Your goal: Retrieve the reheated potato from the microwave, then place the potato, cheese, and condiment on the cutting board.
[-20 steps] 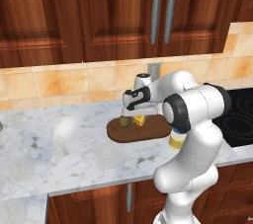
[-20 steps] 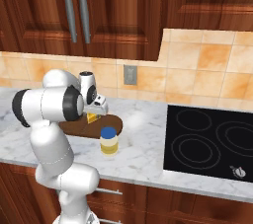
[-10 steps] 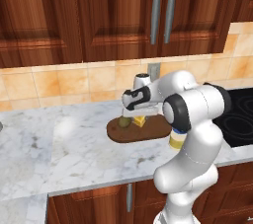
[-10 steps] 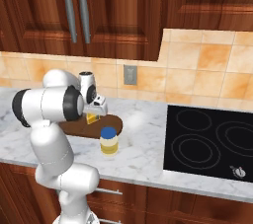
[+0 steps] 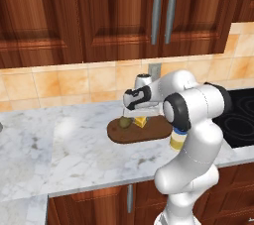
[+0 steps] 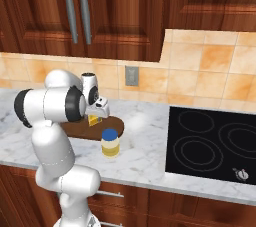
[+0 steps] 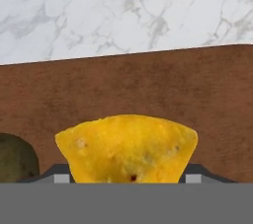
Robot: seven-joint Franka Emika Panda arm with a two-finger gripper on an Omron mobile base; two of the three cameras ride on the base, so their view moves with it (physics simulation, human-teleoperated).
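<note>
The dark brown oval cutting board point(image 5: 155, 133) lies on the marble counter. On its left end sits the olive-brown potato point(image 5: 125, 123), which also shows in the hand view point(image 7: 17, 160). My gripper point(image 5: 141, 115) reaches down over the board, shut on the yellow cheese point(image 7: 127, 148) wedge. The cheese point(image 5: 142, 121) is just right of the potato, at or just above the board surface point(image 7: 148, 90). The condiment point(image 6: 110, 142) bottle, pale yellow with a blue-and-white cap, stands on the counter in front of the board point(image 6: 114, 124). The microwave is out of view.
A black cooktop point(image 6: 212, 145) is set into the counter to the right. Marble counter point(image 5: 59, 144) stretches to the left of the board. Dark wooden cabinets point(image 5: 119, 16) hang above the tiled backsplash, which carries a wall outlet point(image 6: 131, 76).
The hand with the cheese has sunk very slightly toward the board. The potato, board and bottle have not moved.
</note>
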